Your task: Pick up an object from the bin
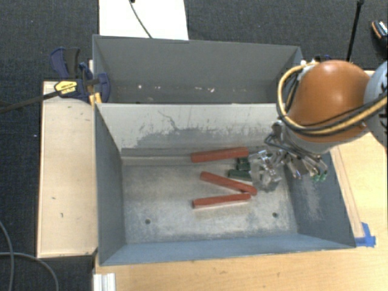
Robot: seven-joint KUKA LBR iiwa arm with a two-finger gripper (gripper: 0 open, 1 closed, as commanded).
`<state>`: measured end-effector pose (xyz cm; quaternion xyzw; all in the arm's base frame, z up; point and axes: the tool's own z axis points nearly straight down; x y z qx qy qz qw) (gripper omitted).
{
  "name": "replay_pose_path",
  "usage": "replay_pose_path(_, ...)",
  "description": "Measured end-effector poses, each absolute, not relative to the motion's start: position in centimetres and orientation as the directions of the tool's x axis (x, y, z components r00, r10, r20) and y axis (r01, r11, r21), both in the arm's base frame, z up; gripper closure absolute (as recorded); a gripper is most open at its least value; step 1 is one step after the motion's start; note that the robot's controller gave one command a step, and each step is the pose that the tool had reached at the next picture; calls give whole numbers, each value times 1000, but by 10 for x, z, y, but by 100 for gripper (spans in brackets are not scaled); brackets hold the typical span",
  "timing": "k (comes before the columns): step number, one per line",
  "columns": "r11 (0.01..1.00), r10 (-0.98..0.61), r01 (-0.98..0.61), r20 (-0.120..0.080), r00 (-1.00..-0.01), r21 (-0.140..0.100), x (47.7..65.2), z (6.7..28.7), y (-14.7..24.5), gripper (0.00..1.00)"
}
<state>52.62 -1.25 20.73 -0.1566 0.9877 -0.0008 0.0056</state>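
Camera view | claw [265, 173] beside red bars [225, 182] | grip state unclear | green piece [242, 164] half-hidden

No text, label, number or sign can be read on the bin [182, 123] or around it.

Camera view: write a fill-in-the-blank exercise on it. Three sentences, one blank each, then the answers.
1. The grey bin holds ___ long red-brown bars.
2. The hand hangs by the bars' ___ ends, as the camera sees them.
3. The small thing lying right next to the hand is dark ___.
Missing words: three; right; green.
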Motion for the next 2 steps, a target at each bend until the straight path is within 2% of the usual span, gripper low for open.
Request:
replay_pose_path(1,953,-304,-304,-3,-953,0,525,203,-12,0)
replay_pose_path(2,991,-131,-131,4,-991,2,508,72,6,0)
